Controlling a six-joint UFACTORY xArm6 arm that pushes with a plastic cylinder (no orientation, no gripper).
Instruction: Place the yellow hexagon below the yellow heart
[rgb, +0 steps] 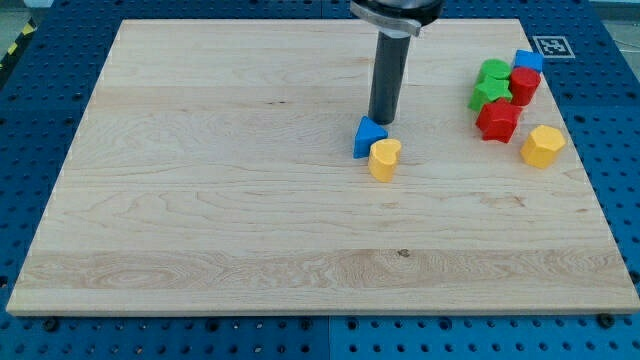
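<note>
Two yellow blocks: yellow heart (385, 159) mid-tabletop (200, 200) touching one blue triangle (368, 136); yellow hexagon (543, 146) at view's right. My tip (381, 122) (a bare rod, no hand) sits just above the triangle. Cluster near the hexagon: two green blocks (491, 84), two red blocks (499, 119), one blue block (529, 60)

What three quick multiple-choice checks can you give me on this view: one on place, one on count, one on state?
1. Where is the yellow hexagon?
A. near the board's right edge
B. view's bottom left corner
C. touching the yellow heart

2. How many red blocks show?
A. none
B. two
C. five

3. How does my tip stand?
A. pressed on the yellow hexagon
B. just above the blue triangle, far from the hexagon
C. off the board

Answers:
1 A, it sits at the view's right beside the cluster.
2 B, one red block and another.
3 B, the rod ends at the triangle's upper edge; contact unclear.
</note>
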